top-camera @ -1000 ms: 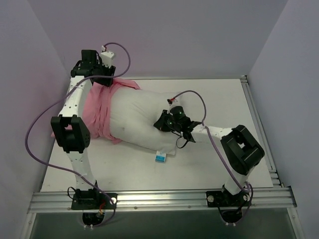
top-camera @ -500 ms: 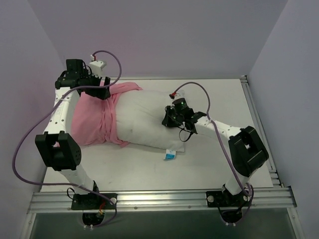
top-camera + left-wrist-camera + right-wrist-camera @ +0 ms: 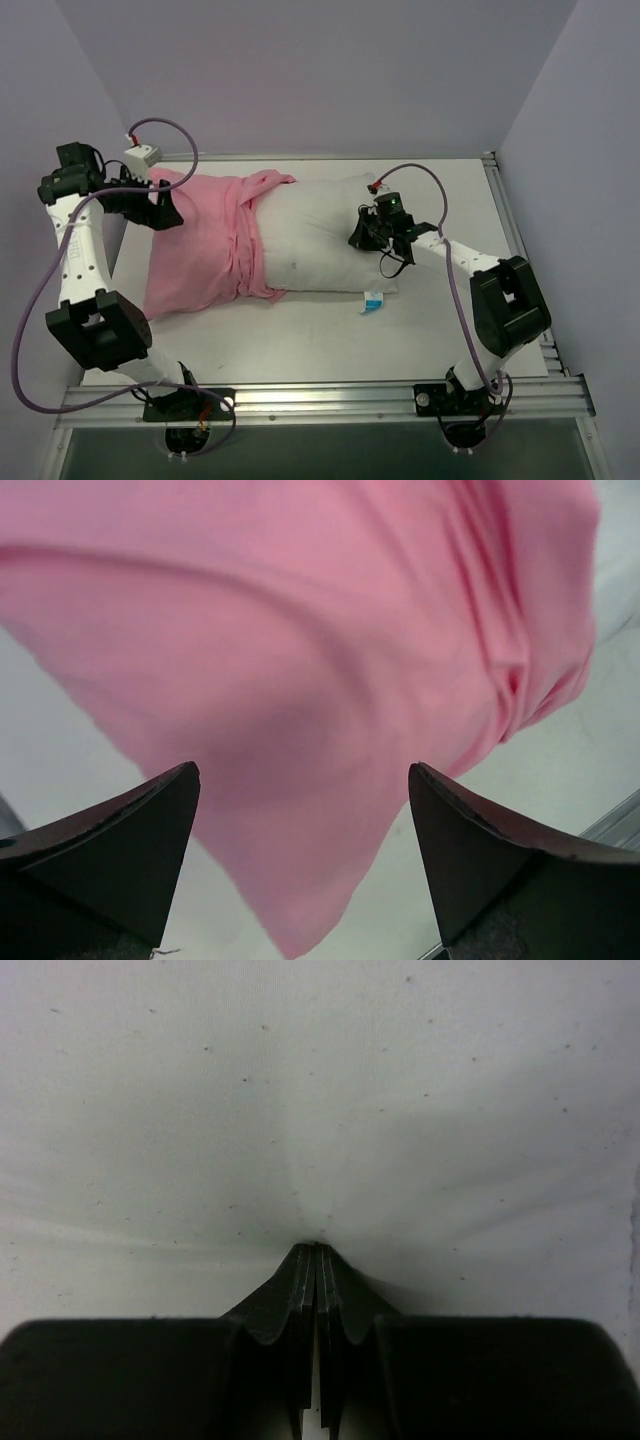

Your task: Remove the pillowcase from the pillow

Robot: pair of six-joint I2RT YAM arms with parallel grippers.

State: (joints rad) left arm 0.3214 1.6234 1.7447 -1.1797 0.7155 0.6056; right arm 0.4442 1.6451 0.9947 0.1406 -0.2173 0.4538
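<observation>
The white pillow (image 3: 320, 240) lies across the middle of the table, with its blue-and-white tag (image 3: 372, 300) at the near right corner. The pink pillowcase (image 3: 200, 255) covers only the pillow's left end and spreads flat to the left. My left gripper (image 3: 163, 208) is at the pillowcase's far left edge. In the left wrist view its jaws stand wide apart (image 3: 300, 770) with pink fabric (image 3: 300, 660) in front of them, not pinched. My right gripper (image 3: 362, 232) is shut on a pinch of the pillow's white fabric (image 3: 316, 1248) near its right end.
The table (image 3: 450, 330) is white, with walls close on the left, back and right. A metal rail (image 3: 330, 400) runs along the near edge by the arm bases. Purple cables loop from both arms.
My left arm has swung left and toward the near side without the pillowcase, which still covers the pillow's left end. My right gripper and the pillow have shifted right and back. The left jaws now stand open.
</observation>
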